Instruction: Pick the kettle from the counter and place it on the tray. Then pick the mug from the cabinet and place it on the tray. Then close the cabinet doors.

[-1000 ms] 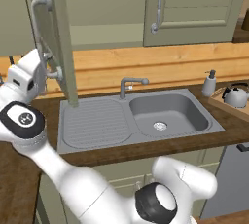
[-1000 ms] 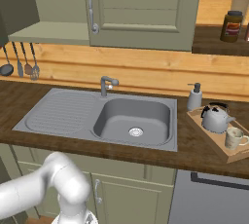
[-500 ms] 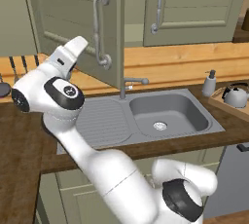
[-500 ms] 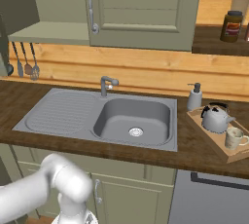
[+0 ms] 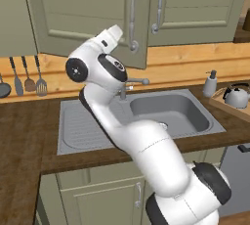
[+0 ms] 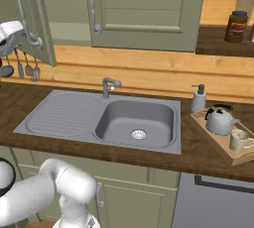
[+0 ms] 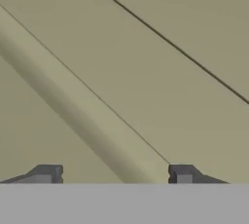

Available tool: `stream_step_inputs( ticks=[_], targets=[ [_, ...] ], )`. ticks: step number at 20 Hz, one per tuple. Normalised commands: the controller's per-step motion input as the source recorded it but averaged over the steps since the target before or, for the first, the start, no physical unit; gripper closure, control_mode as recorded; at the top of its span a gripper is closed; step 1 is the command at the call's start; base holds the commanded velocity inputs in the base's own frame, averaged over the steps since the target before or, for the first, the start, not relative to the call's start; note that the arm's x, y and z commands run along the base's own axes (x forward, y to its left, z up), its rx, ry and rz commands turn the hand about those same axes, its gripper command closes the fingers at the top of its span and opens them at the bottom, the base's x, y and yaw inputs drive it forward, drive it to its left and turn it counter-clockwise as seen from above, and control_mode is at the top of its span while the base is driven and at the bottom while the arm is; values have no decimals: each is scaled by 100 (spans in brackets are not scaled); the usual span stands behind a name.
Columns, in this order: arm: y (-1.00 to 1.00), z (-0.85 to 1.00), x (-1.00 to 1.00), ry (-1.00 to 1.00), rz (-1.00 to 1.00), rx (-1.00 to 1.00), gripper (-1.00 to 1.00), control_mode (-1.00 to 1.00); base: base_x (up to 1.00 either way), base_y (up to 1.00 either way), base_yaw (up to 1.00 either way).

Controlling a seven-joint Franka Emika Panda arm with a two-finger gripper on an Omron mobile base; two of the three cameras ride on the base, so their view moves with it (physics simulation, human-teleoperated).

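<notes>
My gripper (image 7: 114, 175) is open with nothing between its fingertips (image 7: 46, 174), pressed close against an olive-green door panel. In the left base view the gripper (image 5: 116, 31) rests on the cabinet's left door (image 5: 83, 13), beside its curved grey handle (image 5: 133, 18). That left door (image 6: 42, 19) still stands slightly ajar. The right door (image 6: 149, 9) is closed. The silver kettle (image 6: 219, 119) and the cream mug (image 6: 239, 140) both stand on the wooden tray (image 6: 213, 142) at the right of the counter.
A grey sink (image 6: 136, 120) with a tap (image 6: 109, 87) lies in the dark wooden counter. A white soap dispenser (image 6: 199, 98) stands by the tray. Utensils (image 5: 29, 75) hang on the left wall. A dark jar (image 6: 235, 26) sits on a shelf at the upper right.
The left cabinet door has swung from wide open to nearly shut, with my hand following it to the right. The right door, kettle and mug have not moved.
</notes>
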Motion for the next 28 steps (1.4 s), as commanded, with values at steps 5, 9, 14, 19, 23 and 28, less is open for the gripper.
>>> stream_step_inputs(
  ticks=[5, 9, 14, 19, 23, 28],
  targets=[
    [-72, 15, 74, 11, 17, 19, -100, -100, 0, 0, 0],
    [-54, 7, 84, 13, 18, 17, -100, -100, 0, 0, 0],
    [-44, 0, 88, 13, 17, 16, -100, -100, 0, 0, 0],
    [-34, 0, 89, 12, 17, 14, -100, -100, 0, 0, 0],
    [-24, -1, 87, 12, 14, 12, -100, -100, 0, 0, 0],
    [-12, -15, 86, 13, 11, 7, -100, -100, 0, 0, 0]
  ],
)
